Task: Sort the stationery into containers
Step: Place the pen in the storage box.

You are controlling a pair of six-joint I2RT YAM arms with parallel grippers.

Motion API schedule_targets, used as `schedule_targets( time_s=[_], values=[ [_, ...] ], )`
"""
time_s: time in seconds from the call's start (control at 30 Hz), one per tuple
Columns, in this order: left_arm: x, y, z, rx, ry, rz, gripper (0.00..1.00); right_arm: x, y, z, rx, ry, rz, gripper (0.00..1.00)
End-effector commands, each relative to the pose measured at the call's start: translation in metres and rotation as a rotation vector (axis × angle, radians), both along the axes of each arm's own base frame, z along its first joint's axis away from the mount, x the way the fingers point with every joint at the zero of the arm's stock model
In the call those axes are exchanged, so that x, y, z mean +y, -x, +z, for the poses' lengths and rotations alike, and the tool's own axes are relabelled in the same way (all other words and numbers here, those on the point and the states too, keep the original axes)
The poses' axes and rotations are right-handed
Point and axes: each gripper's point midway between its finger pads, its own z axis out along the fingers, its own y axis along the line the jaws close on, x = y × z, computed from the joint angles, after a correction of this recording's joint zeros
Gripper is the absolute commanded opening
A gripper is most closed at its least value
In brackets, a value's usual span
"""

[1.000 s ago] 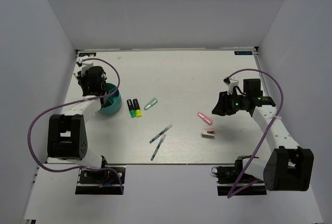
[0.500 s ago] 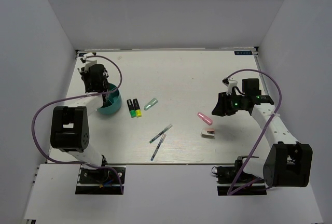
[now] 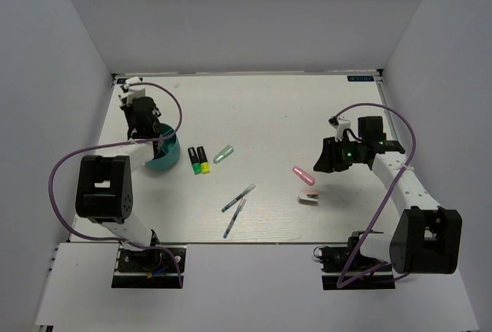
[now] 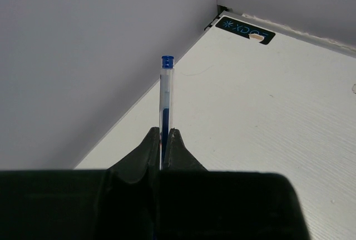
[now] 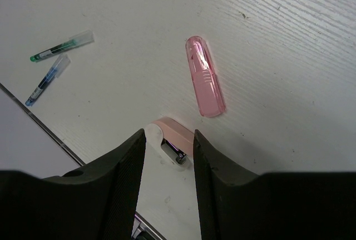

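A blue pen (image 4: 166, 93) stands pinched in the left gripper (image 4: 162, 135).

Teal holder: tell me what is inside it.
No item shows inside the teal holder; the left hand, shut on a blue pen, hangs over its far side and covers much of the inside. Whether the pen's lower end sits in it is hidden.

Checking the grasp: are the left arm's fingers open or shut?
Shut on a blue pen: the left fingers press its barrel from both sides, capped end sticking out.
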Motion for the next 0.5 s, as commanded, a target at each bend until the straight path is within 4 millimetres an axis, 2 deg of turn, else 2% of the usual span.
schedule_targets(
  time_s=[0.0,0.07,0.47],
  values=[
    [-0.007,-0.005,0.004,-0.049,0.004,-0.04,0.0,0.001,-0.008,0.01,-0.033,0.005,0.019,0.44],
    [-0.01,0.0,-0.002,-0.049,0.007,-0.054,0.0,0.0,-0.008,0.009,-0.027,0.006,0.017,0.44],
    [-0.019,0.013,-0.01,-0.088,0.011,-0.083,0.0,0.0,-0.008,0.009,-0.024,0.004,0.016,0.44]
  ],
)
